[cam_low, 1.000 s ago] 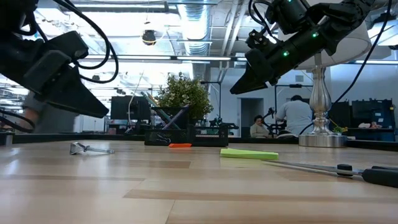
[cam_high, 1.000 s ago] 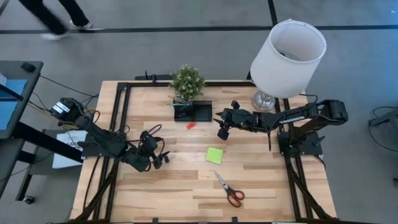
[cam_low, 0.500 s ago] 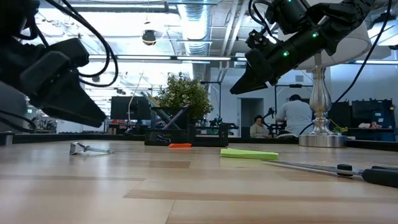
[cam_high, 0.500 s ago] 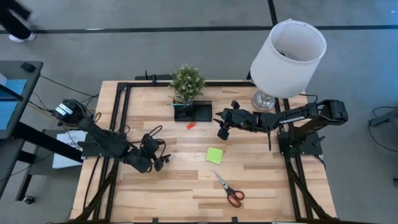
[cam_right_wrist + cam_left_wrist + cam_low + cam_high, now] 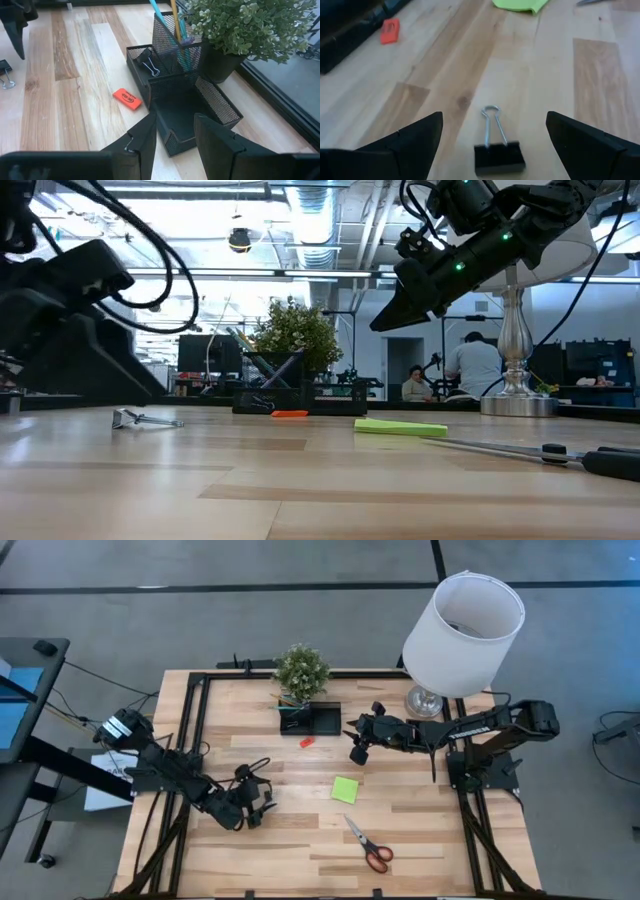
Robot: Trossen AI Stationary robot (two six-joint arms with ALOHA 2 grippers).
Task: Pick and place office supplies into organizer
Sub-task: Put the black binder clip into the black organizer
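Left gripper (image 5: 490, 137) low over the wooden table (image 5: 400, 840), about 8 o'clock from table centre; fingers spread wide, holding nothing. Between them lies a small black binder clip with silver wire handles (image 5: 497, 145), flat on the wood, long axis running away from the wrist, wire loops pointing toward the far lime-green sticky-note square (image 5: 345, 789).

Right gripper (image 5: 357, 753) hangs above the table at roughly 1 o'clock from centre, fingers partly apart, nothing between them. In its wrist view it looks down on the black wire-mesh desk organizer (image 5: 185, 100), which sits at 12 o'clock against the small green potted plant (image 5: 302, 670). Teal and yellow pens (image 5: 172, 22) stand upright in the tall cup compartment; another black binder clip (image 5: 147, 59) lies in a shallow compartment.

Small flat red piece (image 5: 306, 742) on the table just beside the organizer, long axis skewed to the table edge. Sticky note near centre. Red-handled scissors (image 5: 368, 845) at 5 o'clock, blades pointing toward the sticky note, handles toward the near edge. White-shaded table lamp (image 5: 462, 630) at 2 o'clock.
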